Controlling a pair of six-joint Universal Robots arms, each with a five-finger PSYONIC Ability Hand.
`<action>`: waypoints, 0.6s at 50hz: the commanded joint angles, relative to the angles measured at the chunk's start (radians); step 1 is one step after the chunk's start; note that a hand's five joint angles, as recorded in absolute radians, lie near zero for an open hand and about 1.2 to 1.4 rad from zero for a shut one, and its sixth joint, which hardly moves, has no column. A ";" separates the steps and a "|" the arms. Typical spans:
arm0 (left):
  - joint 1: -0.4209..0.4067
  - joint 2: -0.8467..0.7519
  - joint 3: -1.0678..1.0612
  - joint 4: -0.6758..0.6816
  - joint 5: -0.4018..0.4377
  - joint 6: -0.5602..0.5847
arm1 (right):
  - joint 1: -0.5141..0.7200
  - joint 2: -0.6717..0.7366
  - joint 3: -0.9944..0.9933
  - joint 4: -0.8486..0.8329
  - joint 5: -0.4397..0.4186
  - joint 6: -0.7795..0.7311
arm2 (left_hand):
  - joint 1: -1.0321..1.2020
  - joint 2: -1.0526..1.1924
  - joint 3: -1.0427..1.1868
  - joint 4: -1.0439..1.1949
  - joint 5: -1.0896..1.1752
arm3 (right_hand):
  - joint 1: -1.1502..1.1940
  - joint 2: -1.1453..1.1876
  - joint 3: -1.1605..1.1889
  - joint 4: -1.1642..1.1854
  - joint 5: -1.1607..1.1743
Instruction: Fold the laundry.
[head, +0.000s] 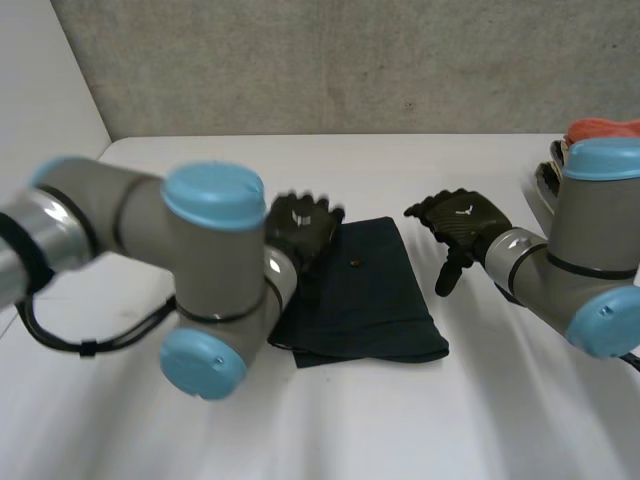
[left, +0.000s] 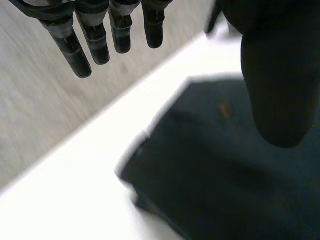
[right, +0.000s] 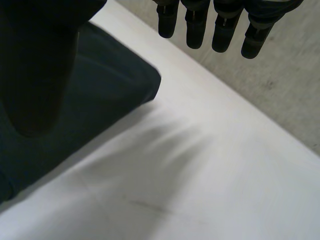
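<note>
A dark navy cloth (head: 365, 295) lies folded into a compact rectangle in the middle of the white table (head: 420, 420). My left hand (head: 300, 228) hovers at the cloth's far left corner, open, with its fingers (left: 95, 37) straight and its thumb over the cloth (left: 215, 170). My right hand (head: 460, 222) hangs open just right of the cloth's far right corner, holding nothing. Its fingers (right: 220, 25) point past the cloth's corner (right: 115, 85) toward bare table.
A stack of items with something red on top (head: 600, 130) stands at the table's far right edge, behind my right arm. My left arm's elbow (head: 205, 300) fills the near left. A grey wall (head: 330, 60) runs behind the table.
</note>
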 joint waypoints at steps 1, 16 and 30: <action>0.045 0.132 0.050 0.010 0.148 -0.004 | 0.054 -0.171 0.222 -0.126 0.012 0.002 | 0.039 0.034 0.028 0.037 0.014 | -0.031 -0.035 -0.035 -0.036 -0.050; 0.078 0.181 0.101 -0.137 0.599 -0.017 | 0.224 -0.098 0.554 -0.580 0.030 -0.014 | 0.071 0.066 0.060 0.070 0.046 | -0.031 -0.035 -0.035 -0.036 -0.050; 0.075 0.170 0.090 -0.137 0.598 -0.018 | 0.224 0.085 0.384 -0.764 0.084 -0.021 | 0.062 0.057 0.052 0.061 0.037 | 0.386 0.382 0.382 0.382 0.367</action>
